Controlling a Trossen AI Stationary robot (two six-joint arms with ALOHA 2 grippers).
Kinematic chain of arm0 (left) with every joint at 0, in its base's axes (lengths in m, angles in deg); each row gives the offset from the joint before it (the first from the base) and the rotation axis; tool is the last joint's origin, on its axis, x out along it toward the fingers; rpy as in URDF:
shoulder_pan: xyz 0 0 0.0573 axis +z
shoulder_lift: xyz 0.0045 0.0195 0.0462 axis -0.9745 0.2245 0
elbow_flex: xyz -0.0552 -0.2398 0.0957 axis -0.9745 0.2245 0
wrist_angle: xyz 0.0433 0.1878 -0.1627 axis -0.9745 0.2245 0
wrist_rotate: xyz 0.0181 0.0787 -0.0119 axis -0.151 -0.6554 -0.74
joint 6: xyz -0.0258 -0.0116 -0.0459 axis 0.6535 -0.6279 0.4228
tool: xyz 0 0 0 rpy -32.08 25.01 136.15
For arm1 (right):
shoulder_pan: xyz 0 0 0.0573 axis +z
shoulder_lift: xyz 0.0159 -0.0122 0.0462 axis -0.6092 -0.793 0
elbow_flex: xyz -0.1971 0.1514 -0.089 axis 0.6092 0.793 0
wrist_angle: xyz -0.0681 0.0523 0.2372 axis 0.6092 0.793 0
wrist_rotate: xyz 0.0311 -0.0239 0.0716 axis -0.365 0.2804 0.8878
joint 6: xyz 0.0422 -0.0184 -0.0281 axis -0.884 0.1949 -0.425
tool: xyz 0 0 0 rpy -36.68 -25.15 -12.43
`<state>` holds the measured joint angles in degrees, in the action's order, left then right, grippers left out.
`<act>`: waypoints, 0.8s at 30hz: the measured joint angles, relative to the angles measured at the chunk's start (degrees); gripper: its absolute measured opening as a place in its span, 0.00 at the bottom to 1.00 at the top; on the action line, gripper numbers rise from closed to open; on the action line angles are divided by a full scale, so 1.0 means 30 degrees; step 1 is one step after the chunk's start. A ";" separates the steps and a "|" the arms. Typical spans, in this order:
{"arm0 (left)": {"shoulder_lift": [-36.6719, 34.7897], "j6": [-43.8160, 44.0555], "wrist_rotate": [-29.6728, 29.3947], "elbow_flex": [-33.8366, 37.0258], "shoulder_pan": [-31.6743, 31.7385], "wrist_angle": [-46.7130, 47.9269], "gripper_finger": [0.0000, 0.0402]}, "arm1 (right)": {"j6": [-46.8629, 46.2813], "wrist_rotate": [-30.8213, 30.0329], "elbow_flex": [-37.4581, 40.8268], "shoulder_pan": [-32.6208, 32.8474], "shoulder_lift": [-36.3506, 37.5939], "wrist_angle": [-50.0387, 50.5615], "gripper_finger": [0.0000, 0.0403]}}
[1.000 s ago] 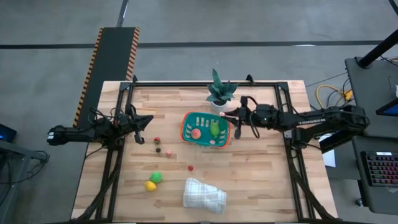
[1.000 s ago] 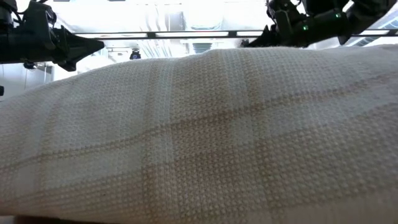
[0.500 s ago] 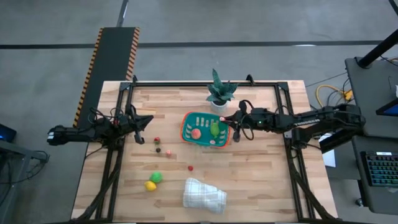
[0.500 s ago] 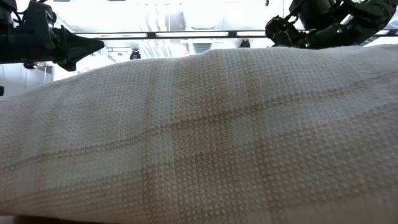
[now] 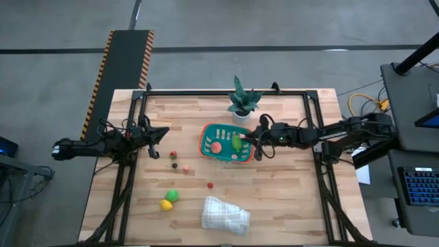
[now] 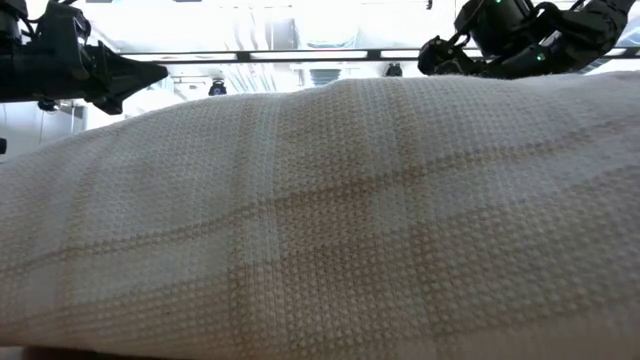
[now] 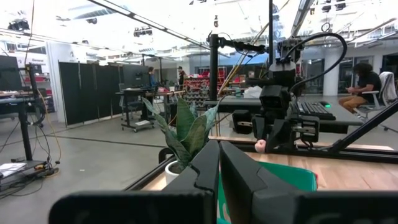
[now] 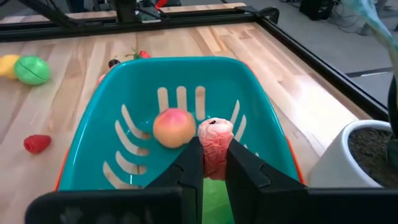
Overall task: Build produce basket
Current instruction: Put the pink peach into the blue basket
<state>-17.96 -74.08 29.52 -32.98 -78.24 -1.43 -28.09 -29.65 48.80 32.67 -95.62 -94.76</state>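
The teal basket (image 5: 209, 135) with an orange rim stands mid-table; a peach-coloured piece (image 8: 173, 127) and a green piece (image 5: 236, 143) lie in it. My right gripper (image 5: 247, 137) hangs over the basket's right end, shut on a pink lumpy piece (image 8: 215, 140). A green piece (image 5: 172, 195) and a yellow piece (image 5: 166, 204) lie near the front left. Small red and dark berries (image 5: 174, 155) sit left of the basket. My left gripper (image 5: 162, 134) is shut and waits at the table's left, touching nothing. My right gripper pinches the pink piece between its two fingers (image 8: 190, 163), one on each of its sides (image 8: 211, 157). The fingers come from the table's right, slanting down. The piece is lifted clear above the basket's inside and sticks out past the fingertips.
A folded white cloth (image 5: 225, 214) lies at the table's near edge and fills the low view (image 6: 320, 220). A potted plant (image 5: 241, 101) in a white pot (image 8: 360, 155) stands just behind the basket, close to my right arm. A red berry (image 5: 210, 184) lies in front of the basket.
My right gripper has come down with the pink piece, over the basket's right end. My left arm has kept still.
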 joint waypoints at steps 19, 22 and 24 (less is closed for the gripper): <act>-0.0007 0.0006 0.0000 0.0000 0.0001 0.0000 0.00 | -0.1246 -0.2030 -0.3434 0.0080 -0.2231 0.4479 0.09; -0.0007 0.0006 0.0000 0.0000 0.0001 0.0000 0.00 | -0.1262 -0.2169 -0.3759 0.0113 -0.2226 0.5450 0.09; -0.0007 0.0006 0.0000 0.0000 0.0001 0.0007 0.00 | -0.1351 -0.2171 -0.3802 0.0142 -0.2210 0.5575 0.09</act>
<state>-17.98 -74.06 29.52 -32.98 -78.24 -1.41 -32.15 -36.16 37.40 33.09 -102.25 -78.03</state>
